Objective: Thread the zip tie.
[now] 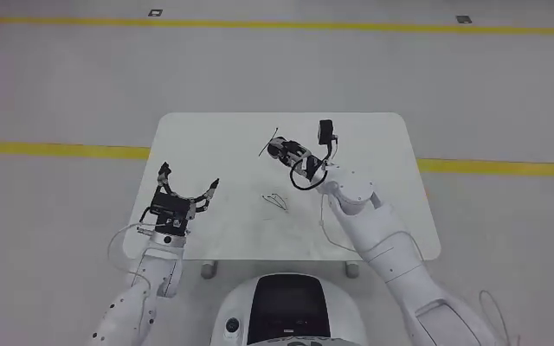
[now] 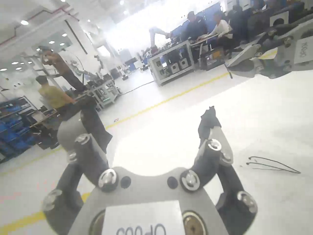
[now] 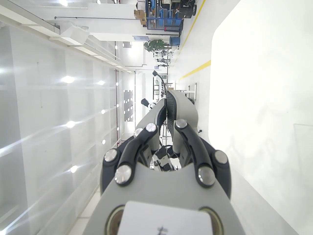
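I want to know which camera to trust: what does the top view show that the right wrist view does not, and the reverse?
Top view alone: the loose zip ties lying mid-table and the left arm's jaws, open and empty. Right wrist view alone: the hall behind, with ceiling lights and a potted plant. Both: the white table and the right arm's jaws shut on a thin black zip tie.

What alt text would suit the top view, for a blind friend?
From above, the right end effector holds a thin black zip tie over a white table. The left end effector hangs open nearby; loose zip ties lie on the table.
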You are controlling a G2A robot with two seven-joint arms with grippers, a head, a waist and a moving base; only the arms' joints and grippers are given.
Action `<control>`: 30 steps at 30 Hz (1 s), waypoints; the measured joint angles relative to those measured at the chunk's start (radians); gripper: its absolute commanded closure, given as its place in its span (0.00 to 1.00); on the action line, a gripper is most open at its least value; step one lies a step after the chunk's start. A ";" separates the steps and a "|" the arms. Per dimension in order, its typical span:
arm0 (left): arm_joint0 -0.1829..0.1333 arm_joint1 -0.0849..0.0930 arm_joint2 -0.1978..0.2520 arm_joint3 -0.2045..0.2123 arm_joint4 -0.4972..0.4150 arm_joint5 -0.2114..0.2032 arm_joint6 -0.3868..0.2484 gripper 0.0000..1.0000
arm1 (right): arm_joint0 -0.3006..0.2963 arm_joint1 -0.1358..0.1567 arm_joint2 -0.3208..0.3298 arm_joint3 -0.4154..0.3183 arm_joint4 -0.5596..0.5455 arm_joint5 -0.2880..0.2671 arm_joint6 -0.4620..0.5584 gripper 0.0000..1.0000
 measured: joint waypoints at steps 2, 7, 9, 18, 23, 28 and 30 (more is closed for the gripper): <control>-0.018 0.017 0.011 0.024 0.000 0.016 0.019 0.00 | -0.005 0.000 -0.007 -0.013 -0.017 0.011 -0.009 1.00; -0.084 0.115 0.113 0.105 0.000 0.124 0.084 0.00 | -0.002 -0.003 -0.026 -0.030 -0.031 0.043 -0.023 1.00; -0.125 0.163 0.170 0.134 0.000 0.146 0.091 0.00 | 0.001 -0.006 -0.035 -0.031 -0.030 0.052 -0.027 1.00; -0.253 0.301 0.341 0.141 0.000 0.142 0.027 0.00 | 0.020 -0.016 -0.066 -0.010 -0.018 0.080 -0.040 1.00; -0.261 0.303 0.343 0.148 0.000 0.122 0.025 0.00 | 0.018 -0.016 -0.066 -0.011 -0.019 0.079 -0.041 1.00; -0.338 0.359 0.400 0.180 0.000 0.048 -0.002 0.00 | 0.006 -0.015 -0.067 -0.029 -0.031 0.091 -0.052 1.00; -0.375 0.391 0.439 0.174 0.000 0.033 -0.030 0.00 | 0.005 -0.015 -0.066 -0.030 -0.029 0.093 -0.053 1.00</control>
